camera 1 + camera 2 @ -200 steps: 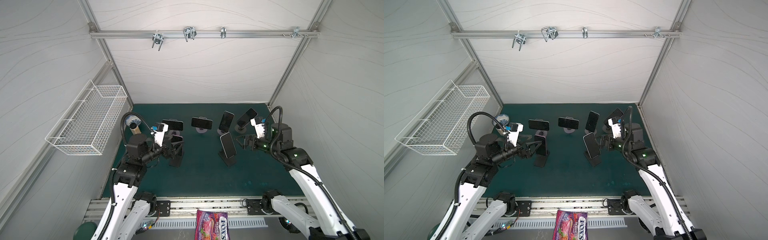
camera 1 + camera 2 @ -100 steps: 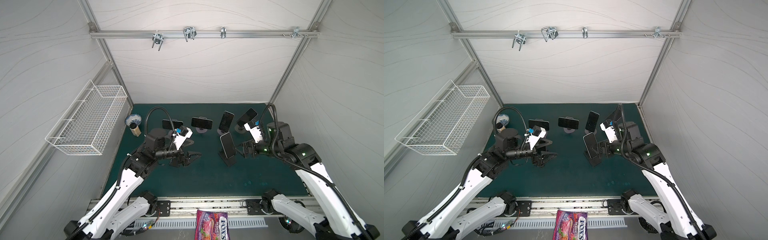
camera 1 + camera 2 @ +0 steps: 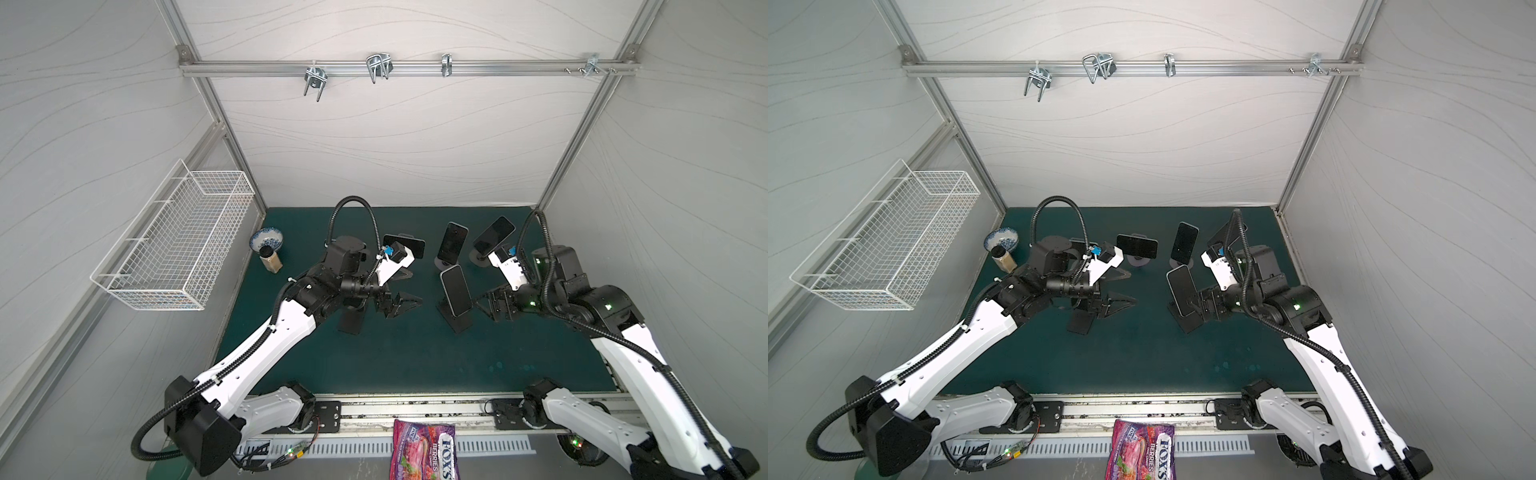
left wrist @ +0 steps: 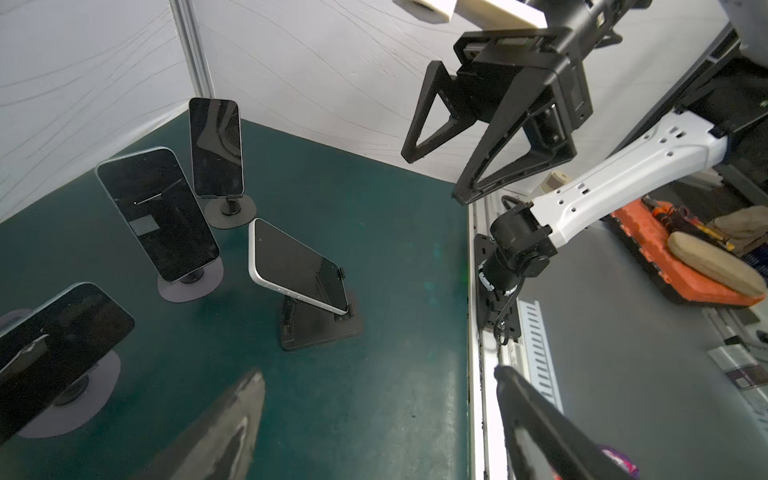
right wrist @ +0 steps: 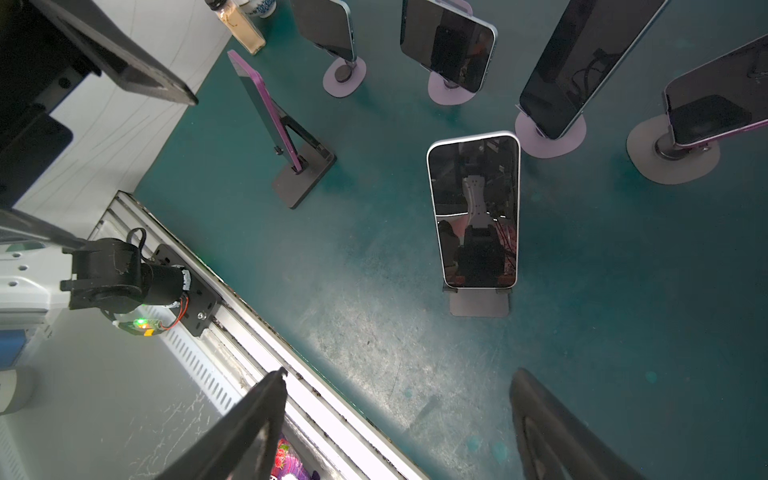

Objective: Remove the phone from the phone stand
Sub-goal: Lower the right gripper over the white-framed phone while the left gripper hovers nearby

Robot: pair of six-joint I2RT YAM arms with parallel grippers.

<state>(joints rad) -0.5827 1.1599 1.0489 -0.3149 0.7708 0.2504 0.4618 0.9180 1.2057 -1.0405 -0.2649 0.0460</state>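
Centre frame in a top view: the white-rimmed phone (image 3: 456,289) leans on its black stand (image 3: 458,323), the right gripper (image 3: 484,305) spread just beside it, perhaps not touching; the left gripper (image 3: 409,308) spread, empty. An off-centre squeeze could tip the stand over.

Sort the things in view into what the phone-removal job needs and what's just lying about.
Job: white-edged dark-screened phone; its black folding stand; left end effector; right end effector.

Lying about: blue-patterned ceramic bowl; black-capped glass spice jar; white wire basket; purple candy bag.
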